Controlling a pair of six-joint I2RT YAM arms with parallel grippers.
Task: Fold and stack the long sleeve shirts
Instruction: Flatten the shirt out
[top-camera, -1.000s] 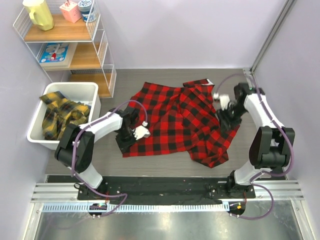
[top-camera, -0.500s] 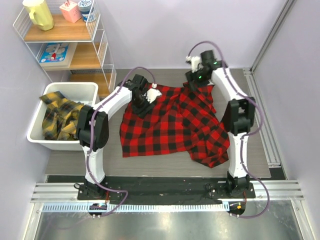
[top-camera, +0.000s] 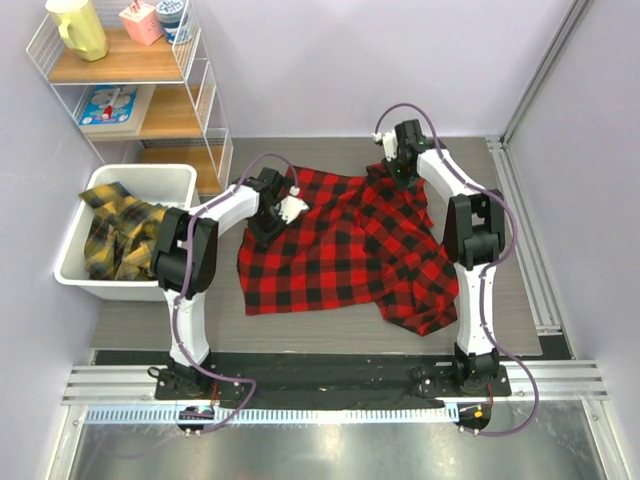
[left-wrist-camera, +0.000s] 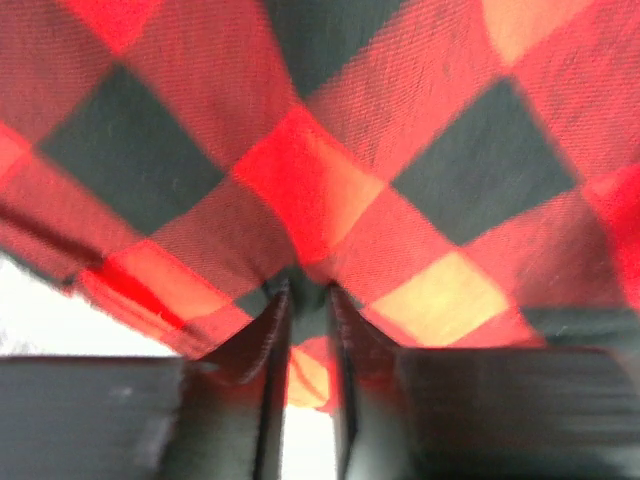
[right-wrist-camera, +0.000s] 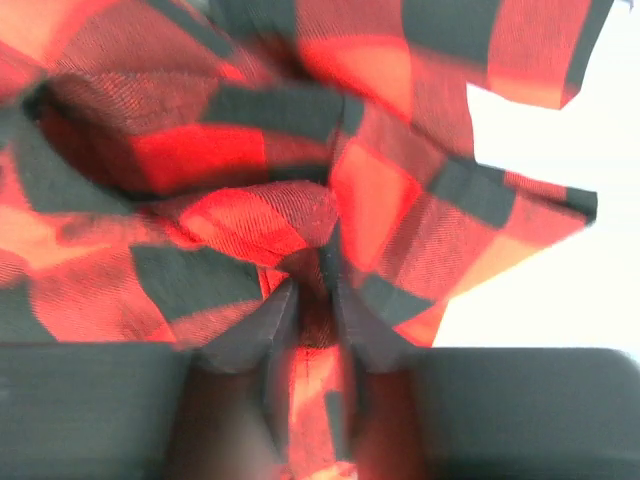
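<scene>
L arm (top-camera: 186, 252): base at near edge, upper link upright, forearm reaching fwd and inward, wrist tipped down at red shirt's far-L corner.
R arm (top-camera: 472, 232): base at near edge, stretched almost straight away, wrist bent down at far-R corner.
Red shirt (top-camera: 335, 250): red/black check, spread mid-table (top-camera: 140, 325) betw. both arms; R side rumpled.
L gripper (top-camera: 278, 208): fingers (left-wrist-camera: 268, 345) nearly together, nipping a fold of red shirt at the tips.
R gripper (top-camera: 397, 165): pinching bunched red cloth betw. fingers (right-wrist-camera: 355, 335).
Bin (top-camera: 150, 173): white, L of red shirt, near L arm; holds crumpled yellow shirt (top-camera: 120, 235).
Shelf (top-camera: 192, 115): wire, far L; top holds yellow jug (top-camera: 78, 28), pink box (top-camera: 140, 22), cup (top-camera: 172, 15); next board has blue book (top-camera: 108, 105).
</scene>
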